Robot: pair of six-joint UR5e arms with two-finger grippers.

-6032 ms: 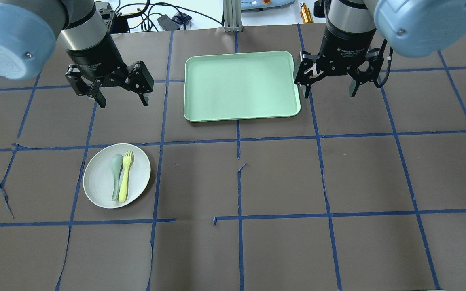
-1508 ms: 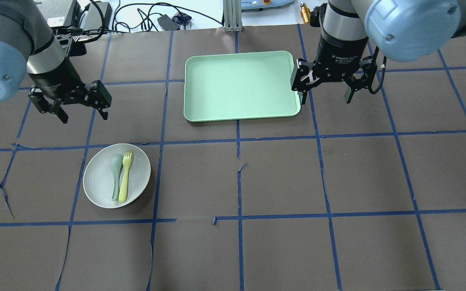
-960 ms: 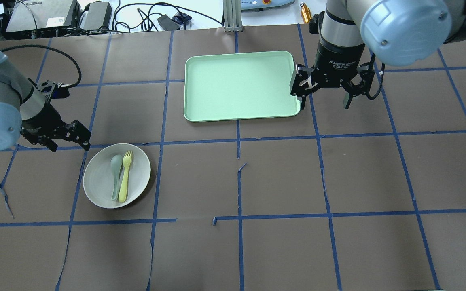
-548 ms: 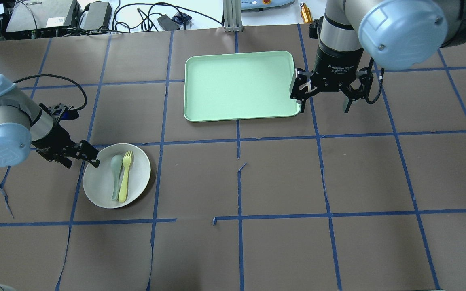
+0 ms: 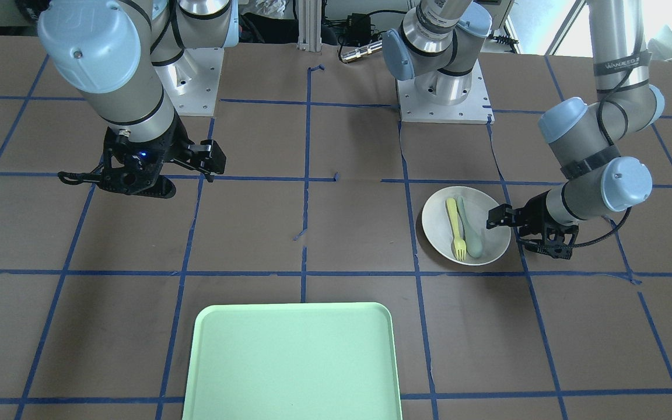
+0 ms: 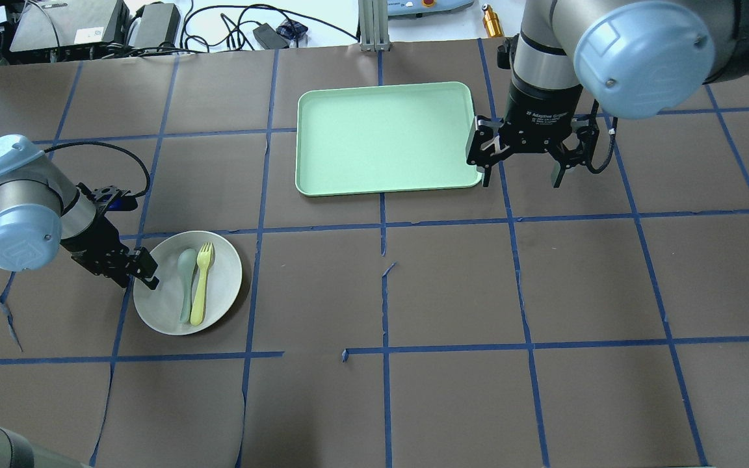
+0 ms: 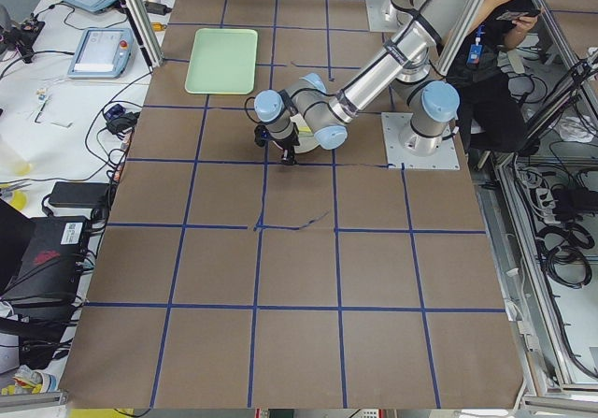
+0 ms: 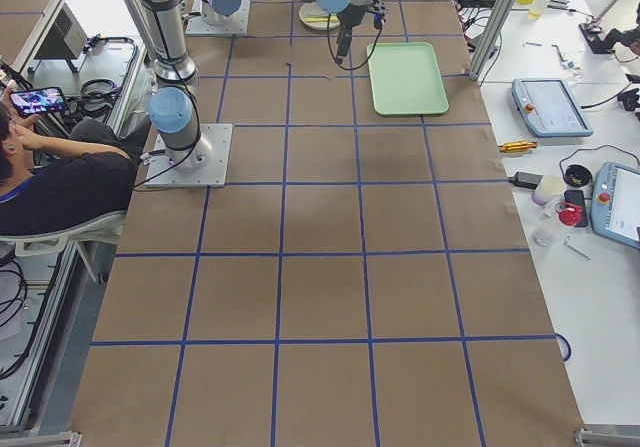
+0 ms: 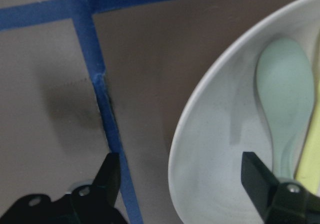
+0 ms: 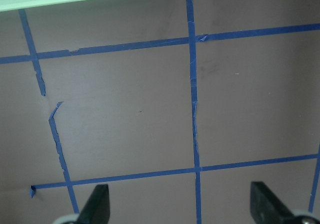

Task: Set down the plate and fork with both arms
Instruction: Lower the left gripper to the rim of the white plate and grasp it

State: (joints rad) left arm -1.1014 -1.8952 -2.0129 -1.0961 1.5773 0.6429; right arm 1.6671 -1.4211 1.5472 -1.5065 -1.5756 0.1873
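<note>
Left pincer (image 6: 142, 272) has swung down to the plate (image 6: 222, 296), fork (image 6: 201, 283) aboard, on the surface (image 6: 452, 286). Its jaws are spread astride the rim, perhaps touching. A grasp looks imminent. Right pincer (image 6: 519, 170) waits spread, empty, beside the tray (image 6: 387, 136).

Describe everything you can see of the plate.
The plate is round, shallow and off-white with a slightly raised rim, matte like plastic. It lies flat on the brown table on the robot's left side, apart from the tray. The fork and spoon lie side by side in it. The open left gripper straddles its rim, one finger inside, one outside.
</note>
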